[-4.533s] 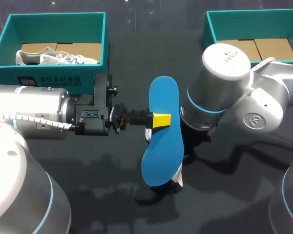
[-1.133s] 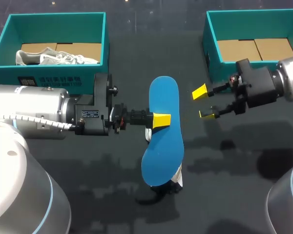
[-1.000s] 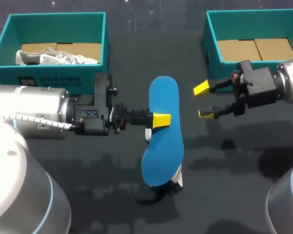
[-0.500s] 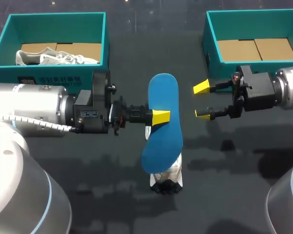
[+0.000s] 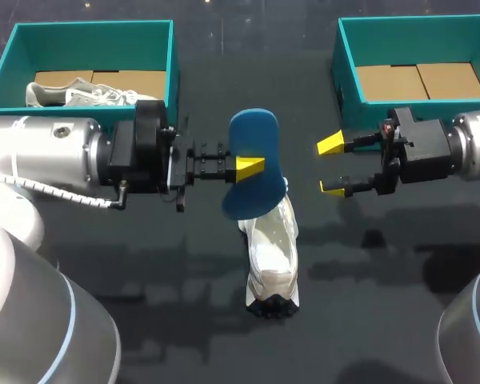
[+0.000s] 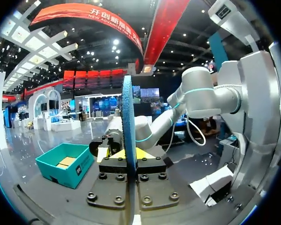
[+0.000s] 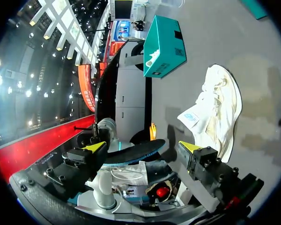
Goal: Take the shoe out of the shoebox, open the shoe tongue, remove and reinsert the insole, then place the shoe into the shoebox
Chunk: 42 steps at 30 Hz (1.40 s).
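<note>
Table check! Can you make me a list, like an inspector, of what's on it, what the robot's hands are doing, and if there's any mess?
Surface: plain dark table.
Job's things: white shoe stands on the table; blue insole held on edge above it; left shoebox holds a second shoe; right shoebox shows only its cardboard floor.
Clutter: nothing seen.
Grippers: left gripper jaws shut on the insole; right gripper jaws open, empty.
Cables: white cable runs along the left arm.
Surroundings: exhibition hall with red banners and screens.

Two fat silver robot arms
Left arm (image 5: 56,156) has a white curly cable (image 5: 40,194); right arm (image 5: 476,152) ends in black; yellow finger tips (image 5: 330,144); round screws (image 6: 99,176) on a black plate (image 6: 152,192).
</note>
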Tool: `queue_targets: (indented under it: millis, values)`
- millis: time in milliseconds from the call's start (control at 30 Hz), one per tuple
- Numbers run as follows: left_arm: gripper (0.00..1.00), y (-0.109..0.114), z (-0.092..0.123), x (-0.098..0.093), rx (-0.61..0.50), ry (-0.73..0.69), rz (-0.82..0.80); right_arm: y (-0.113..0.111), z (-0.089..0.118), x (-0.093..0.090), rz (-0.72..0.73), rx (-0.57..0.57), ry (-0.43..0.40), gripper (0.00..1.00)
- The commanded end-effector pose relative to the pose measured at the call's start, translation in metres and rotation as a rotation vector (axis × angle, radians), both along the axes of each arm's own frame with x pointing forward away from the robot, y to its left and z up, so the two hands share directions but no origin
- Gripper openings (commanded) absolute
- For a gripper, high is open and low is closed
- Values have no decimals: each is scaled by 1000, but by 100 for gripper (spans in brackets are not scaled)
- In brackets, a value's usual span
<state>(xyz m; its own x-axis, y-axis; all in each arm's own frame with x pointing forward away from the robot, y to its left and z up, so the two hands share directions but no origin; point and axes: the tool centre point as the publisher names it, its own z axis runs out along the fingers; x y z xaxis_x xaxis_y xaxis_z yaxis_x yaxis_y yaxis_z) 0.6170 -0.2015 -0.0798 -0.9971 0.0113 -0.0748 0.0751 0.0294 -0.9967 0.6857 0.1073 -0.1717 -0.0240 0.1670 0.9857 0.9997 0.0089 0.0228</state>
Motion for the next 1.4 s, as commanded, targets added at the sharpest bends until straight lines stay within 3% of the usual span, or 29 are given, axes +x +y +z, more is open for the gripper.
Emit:
queue_targets:
  millis: [33, 167, 500, 567, 1000, 1400]
  values:
    - [0, -6, -3, 6, -16, -91, -23, 1, 0, 0, -1, -3, 1, 100]
    - [0, -6, -3, 6, -16, -91, -23, 1, 0, 0, -1, -3, 1, 100]
    - [0, -7, -27, 14, 67, -578, 4, 1, 0, 0, -1, -3, 1, 100]
    - [0, -9, -33, 14, 104, -743, 60, 1, 0, 0, -1, -3, 1, 100]
    - [0, -9, -34, 16, 80, -747, 47, 1, 0, 0, -1, -3, 1, 100]
    - [0, -15, -68, 34, 57, -1054, 99, 1, 0, 0, -1, -3, 1, 100]
